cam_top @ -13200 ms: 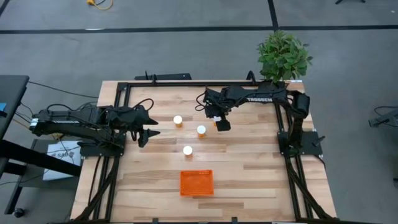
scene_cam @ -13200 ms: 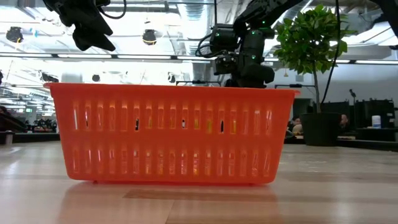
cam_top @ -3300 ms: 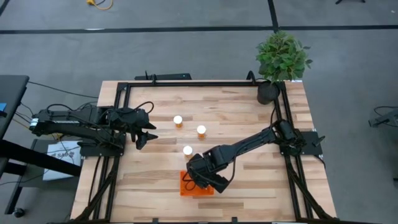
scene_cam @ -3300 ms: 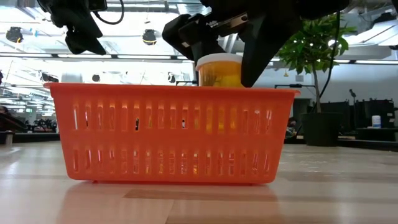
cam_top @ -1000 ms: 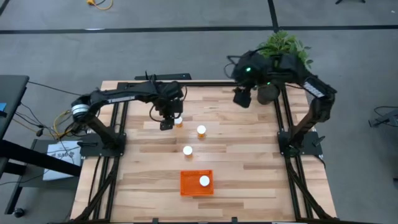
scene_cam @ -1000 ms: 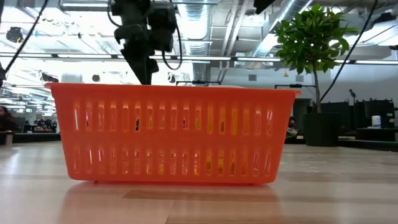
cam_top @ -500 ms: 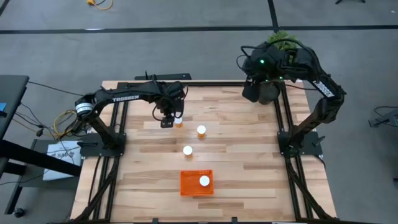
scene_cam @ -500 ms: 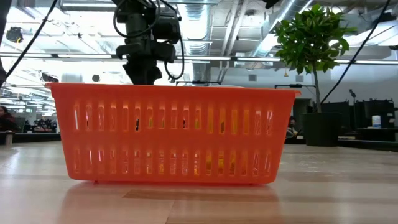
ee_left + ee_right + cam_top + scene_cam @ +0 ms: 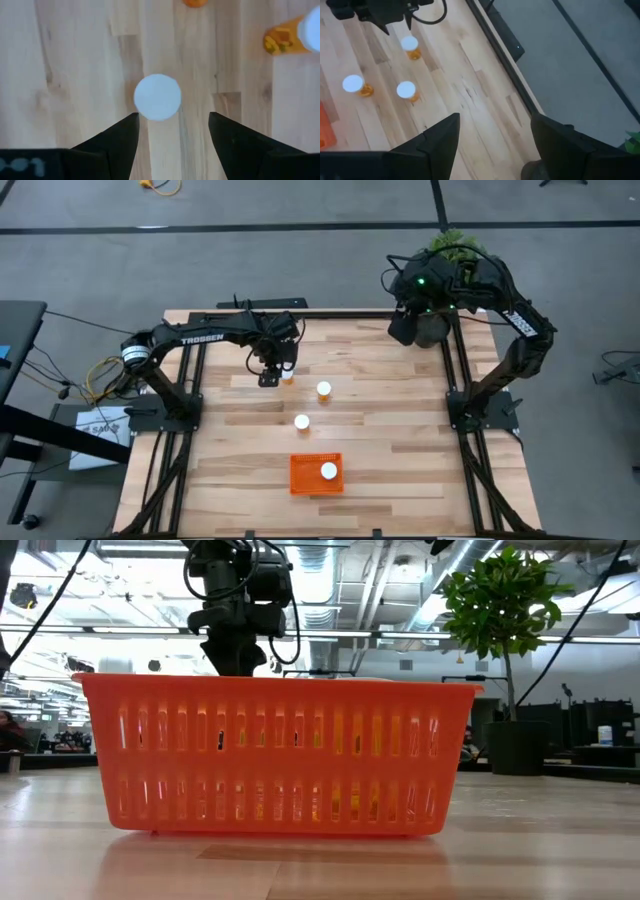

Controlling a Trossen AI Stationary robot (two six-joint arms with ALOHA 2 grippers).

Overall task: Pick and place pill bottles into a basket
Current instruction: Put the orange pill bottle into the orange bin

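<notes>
Three pill bottles stand upright on the wooden table: one at the far left (image 9: 288,375), one in the middle (image 9: 324,390) and one nearer (image 9: 302,421). Another bottle (image 9: 328,471) rests in the orange basket (image 9: 305,476) near the table's front edge. My left gripper (image 9: 172,117) hangs open above the far-left bottle, fingers pointing down; the bottle's white cap (image 9: 157,97) shows just beyond the fingertips, untouched. My right gripper (image 9: 495,120) is open and held high over the table's far right corner, with nothing in it.
A potted plant (image 9: 455,255) in a black pot (image 9: 432,332) stands at the far right corner, right under my right arm. Black frame rails (image 9: 300,313) run along the table's far and side edges. Bare wood lies between the bottles and the basket.
My left gripper has moved a little to the right and down over the far-left bottle, staying open. My right arm has swung toward the far right corner, over the plant pot, then held still. One bottle has gone from the table into the basket; the other bottles and the basket have stayed in place.
</notes>
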